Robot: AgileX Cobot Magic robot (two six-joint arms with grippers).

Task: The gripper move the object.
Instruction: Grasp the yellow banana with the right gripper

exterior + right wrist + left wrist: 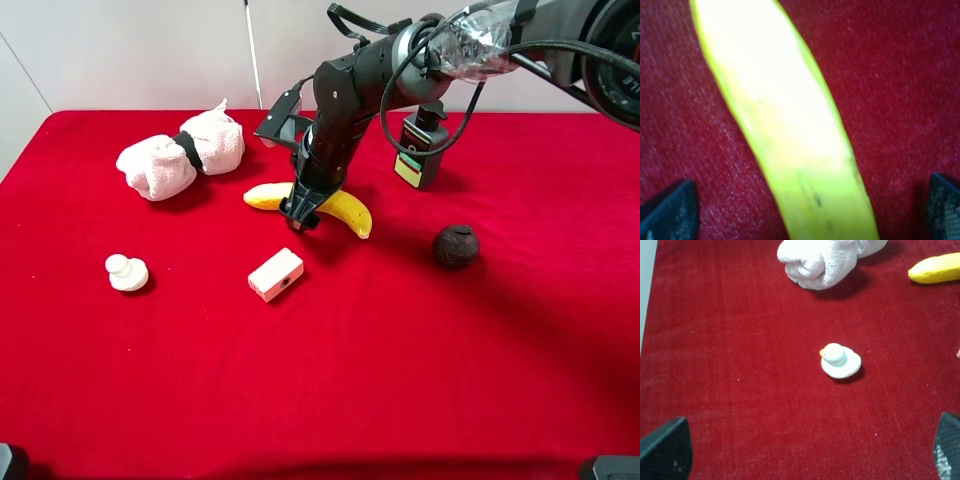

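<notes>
Right gripper (303, 215): 1, black, bulky joints, cables and clear wrap on the arm. It is down over the middle of the banana (350, 213), jaws spread. Its dark fingertips (670, 210) sit either side of the fruit, with a gap to it in the wrist view.

Left gripper (812, 450): 1, also spread wide, nothing between the tips.

- Red cloth (400, 380): 1, fuzzy weave, covers the table.
- Cream block (275, 275): 1, small and rectangular, just in front of the banana.
- White duck (127, 272): 1, smooth and rounded, on the left.
- Dark ball (455, 246): 1, matte, on the right.
- Banana: 1, long, curved, smooth yellow, lying flat mid-cloth.
- Rolled towel (165, 165): 1, pinkish-white terry, with 1 black band (190, 150).
- Dark pump bottle (420, 150): 1, labelled, upright at the back.
</notes>
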